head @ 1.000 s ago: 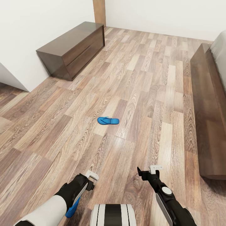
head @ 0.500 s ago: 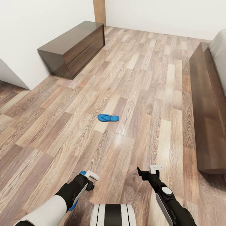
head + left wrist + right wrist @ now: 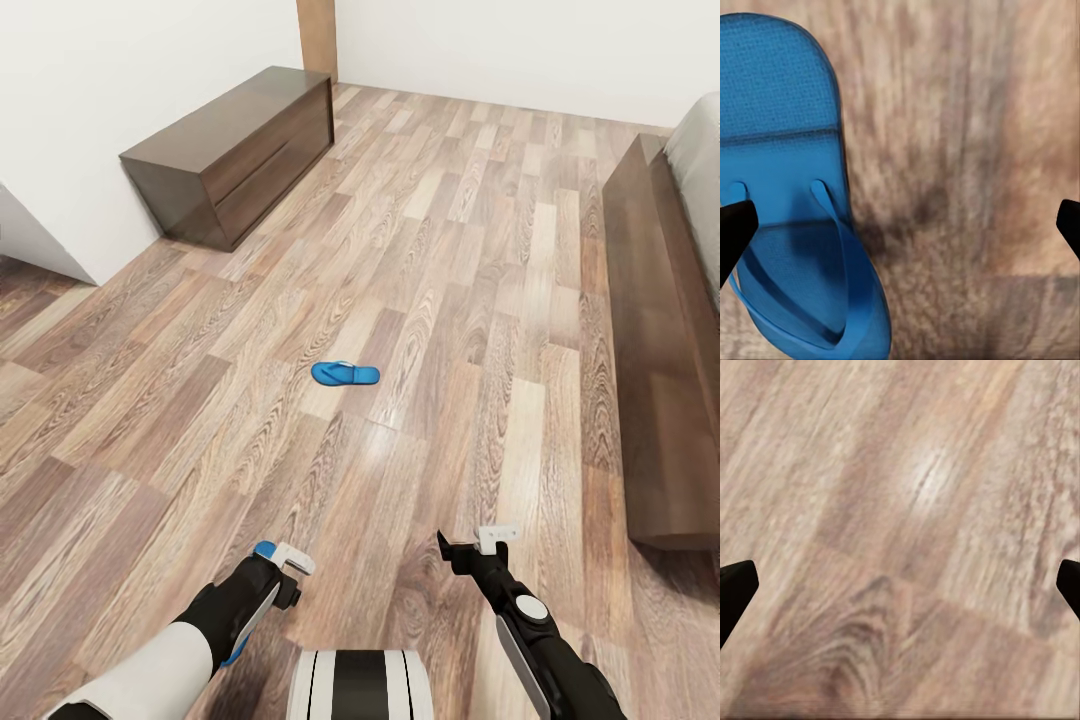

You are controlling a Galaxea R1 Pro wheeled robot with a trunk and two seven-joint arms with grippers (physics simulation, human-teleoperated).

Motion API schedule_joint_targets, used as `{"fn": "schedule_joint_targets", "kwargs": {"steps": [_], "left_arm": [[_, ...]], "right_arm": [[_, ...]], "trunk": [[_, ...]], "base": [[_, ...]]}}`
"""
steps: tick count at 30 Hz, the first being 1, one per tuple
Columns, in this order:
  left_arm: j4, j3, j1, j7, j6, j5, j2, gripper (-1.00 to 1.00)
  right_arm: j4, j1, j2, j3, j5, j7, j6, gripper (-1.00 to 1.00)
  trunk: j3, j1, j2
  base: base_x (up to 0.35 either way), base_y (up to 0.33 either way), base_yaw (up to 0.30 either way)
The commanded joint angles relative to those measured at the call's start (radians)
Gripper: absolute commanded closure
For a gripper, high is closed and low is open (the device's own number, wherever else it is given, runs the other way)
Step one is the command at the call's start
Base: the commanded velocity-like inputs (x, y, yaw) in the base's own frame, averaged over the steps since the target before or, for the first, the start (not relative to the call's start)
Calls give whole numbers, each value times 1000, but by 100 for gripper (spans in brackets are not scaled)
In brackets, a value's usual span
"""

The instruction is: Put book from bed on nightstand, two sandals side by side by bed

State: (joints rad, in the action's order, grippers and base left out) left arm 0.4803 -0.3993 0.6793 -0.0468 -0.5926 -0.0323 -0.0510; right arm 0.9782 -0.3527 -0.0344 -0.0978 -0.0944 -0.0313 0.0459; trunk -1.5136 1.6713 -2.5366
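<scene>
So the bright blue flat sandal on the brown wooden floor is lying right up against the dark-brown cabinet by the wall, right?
Not quite. The bright blue flat sandal does lie on the brown wood-plank floor, but well apart from the dark-brown wooden cabinet by the wall, out on open planks. The head view shows it.

No text, label, brand, number or sign can be read. The blue sandal [image 3: 345, 375] is plain. The dark wooden cabinet [image 3: 235, 155] carries no lettering either.
</scene>
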Motion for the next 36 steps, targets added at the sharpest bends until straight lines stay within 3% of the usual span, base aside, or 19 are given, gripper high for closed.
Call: {"fn": "schedule_joint_targets", "kwargs": {"steps": [1, 21, 27, 36], "left_arm": [[1, -4, 0, -2, -5, -3, 0, -100], [-1, -3, 0, -3, -5, -5, 5, -100], [-34, -2, 0, -2, -7, -2, 33, -100], [-56, 47, -1, -4, -7, 13, 37, -100]], "right_arm": [[2, 0, -1, -2, -10, -1, 5, -100], [2, 0, -1, -1, -10, -2, 3, -100], [2, 0, -1, -3, -9, -1, 7, -100], [2, 0, -1, -5, -10, -1, 8, -100]], "trunk": [[-1, 0, 0], [-1, 0, 0], [-1, 0, 0], [-1, 0, 0]], "base": [[-26, 0, 0], [-2, 0, 0], [0, 0, 0], [0, 0, 0]]}}
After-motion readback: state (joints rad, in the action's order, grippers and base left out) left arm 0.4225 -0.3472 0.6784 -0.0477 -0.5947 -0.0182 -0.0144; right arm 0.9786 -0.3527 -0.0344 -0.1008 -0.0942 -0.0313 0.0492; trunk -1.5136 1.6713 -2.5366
